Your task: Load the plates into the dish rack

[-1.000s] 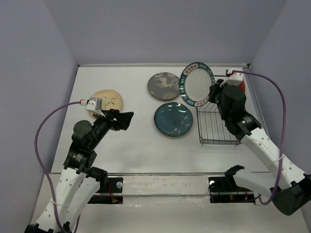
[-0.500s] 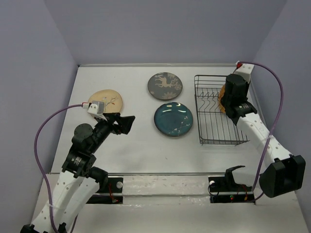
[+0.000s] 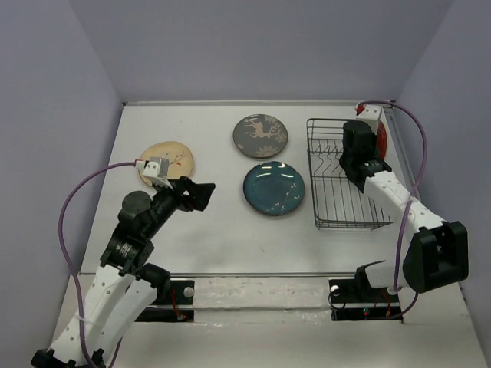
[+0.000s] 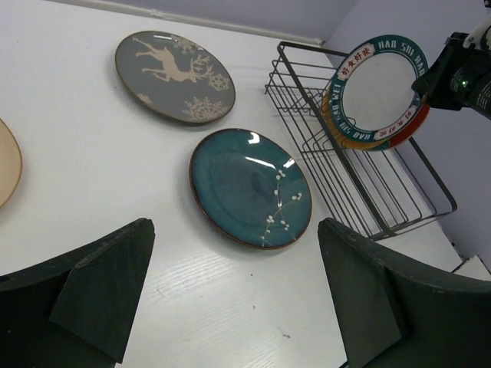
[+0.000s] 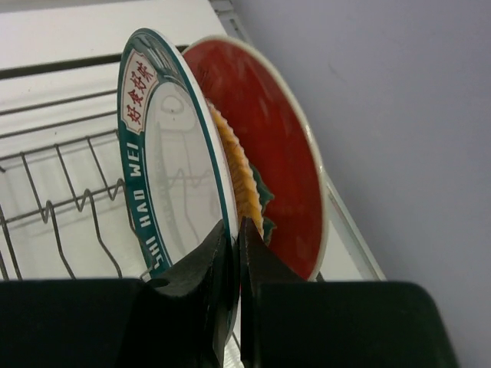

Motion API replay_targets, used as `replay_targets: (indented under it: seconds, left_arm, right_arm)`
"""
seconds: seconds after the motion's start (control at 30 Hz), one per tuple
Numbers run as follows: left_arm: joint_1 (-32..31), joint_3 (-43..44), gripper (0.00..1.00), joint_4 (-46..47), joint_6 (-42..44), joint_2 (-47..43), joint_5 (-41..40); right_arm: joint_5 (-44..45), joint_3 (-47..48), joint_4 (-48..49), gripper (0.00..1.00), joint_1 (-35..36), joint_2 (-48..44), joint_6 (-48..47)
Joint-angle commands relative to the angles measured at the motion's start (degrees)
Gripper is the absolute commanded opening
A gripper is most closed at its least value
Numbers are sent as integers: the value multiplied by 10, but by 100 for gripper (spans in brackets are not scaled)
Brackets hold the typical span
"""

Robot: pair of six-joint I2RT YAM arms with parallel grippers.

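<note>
Right claw (image 5: 232, 247) pinching the white plate (image 5: 173, 176) by its rim. It stands on edge in the far right corner of the rack (image 3: 341, 203), just beside the orange plate (image 5: 244, 192) and the red plate (image 5: 288, 169). It's edge-on, dead ahead of the claw, so I'd release and back straight off. Left claw (image 4: 234, 295) spread wide, teal plate (image 4: 249, 188) flat on the counter (image 4: 84, 176) just ahead.

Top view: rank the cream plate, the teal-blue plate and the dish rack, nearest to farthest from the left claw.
1. Cream plate, just behind the left claw, toward the left.
2. Teal-blue plate, to its right, mid-table.
3. Dish rack, far right.
</note>
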Motion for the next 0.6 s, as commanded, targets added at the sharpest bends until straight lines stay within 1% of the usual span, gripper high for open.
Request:
replay_targets:
  seconds: [0.0, 0.03, 0.07, 0.1, 0.13, 0.17, 0.2, 0.3, 0.37, 0.4, 0.43, 0.47, 0.5, 0.53, 0.57]
  left_arm:
    - [-4, 12, 99, 18, -19, 50, 44]
    - [-4, 11, 99, 22, -25, 59, 57]
    - [-4, 10, 99, 26, -32, 75, 64]
    - [-4, 7, 99, 31, -39, 83, 68]
    - [-3, 5, 99, 36, -48, 89, 72]
    - [-4, -5, 99, 55, -70, 101, 74]
    - [-6, -11, 99, 63, -79, 110, 74]
    - [-11, -17, 99, 76, -97, 152, 57]
    - [-20, -21, 99, 95, -108, 183, 32]
    - [-27, -22, 99, 104, -119, 195, 20]
    - [-46, -25, 99, 123, -126, 224, -7]
    - [-58, -25, 99, 134, -130, 242, -23]
    - [-85, -22, 99, 153, -134, 262, -36]
    - [-99, -18, 99, 160, -134, 305, -71]
    - [-111, -15, 99, 171, -135, 306, -71]
  right_arm:
    - [-34, -13, 13, 14, -3, -15, 80]
    - [-39, -18, 13, 22, -3, -17, 84]
    - [-51, -24, 11, 42, -3, -18, 90]
    - [-56, -26, 9, 52, -3, -20, 95]
    - [-62, -27, 6, 61, -3, -24, 109]
    - [-69, -29, -2, 66, -3, -33, 117]
    - [-87, -31, -7, 75, -3, -39, 128]
    - [-128, -31, -27, 81, -3, -71, 148]
    - [-167, -30, -47, 81, -3, -105, 173]
    - [-219, -34, -49, 83, -3, -119, 180]
    - [-270, -42, -47, 84, -3, -145, 196]
    - [-270, -45, -47, 84, -3, -145, 202]
    - [-315, -48, -46, 86, -3, -165, 213]
    - [-336, -58, -47, 86, -3, -176, 217]
    - [-354, -63, -46, 86, -3, -185, 221]
